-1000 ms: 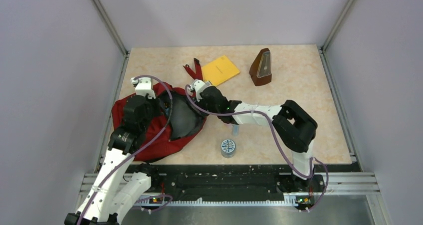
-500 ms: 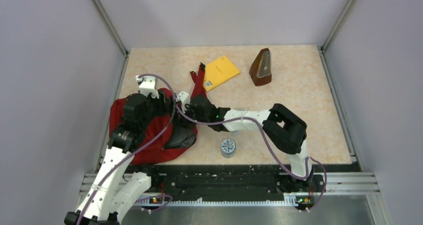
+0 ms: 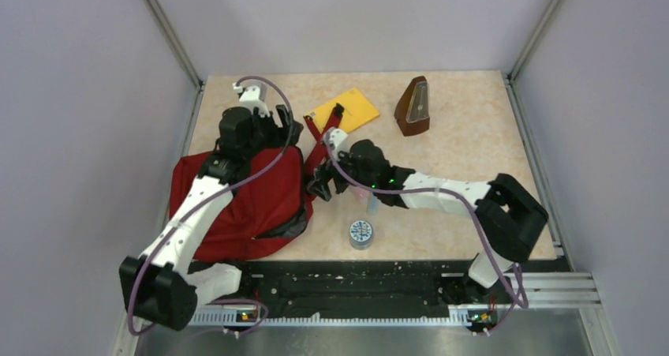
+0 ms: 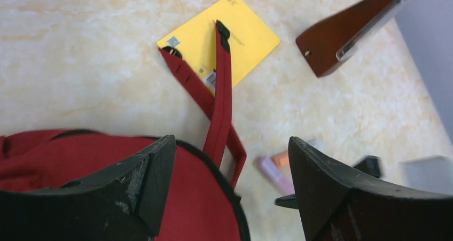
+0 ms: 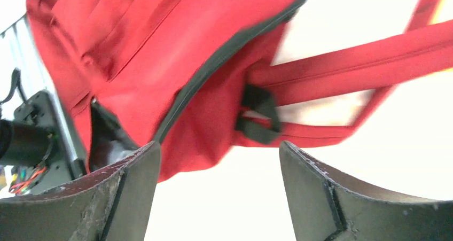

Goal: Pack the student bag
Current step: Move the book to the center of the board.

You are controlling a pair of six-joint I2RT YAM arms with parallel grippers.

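Top external view: soft red fabric backpack [image 3: 244, 206] lay lower left; left tool [image 4: 231, 141] and right tool [image 5: 219, 145] stood released, empty.

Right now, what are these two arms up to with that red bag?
Two robot arms are meant to pack the student bag, which lies on the left of the table. The left end effector hangs by the bag's far edge and the right end effector by its right side, both open and holding nothing. The bag's straps trail across a yellow notebook. That notebook, a brown metronome and a small round tin sit outside the bag.
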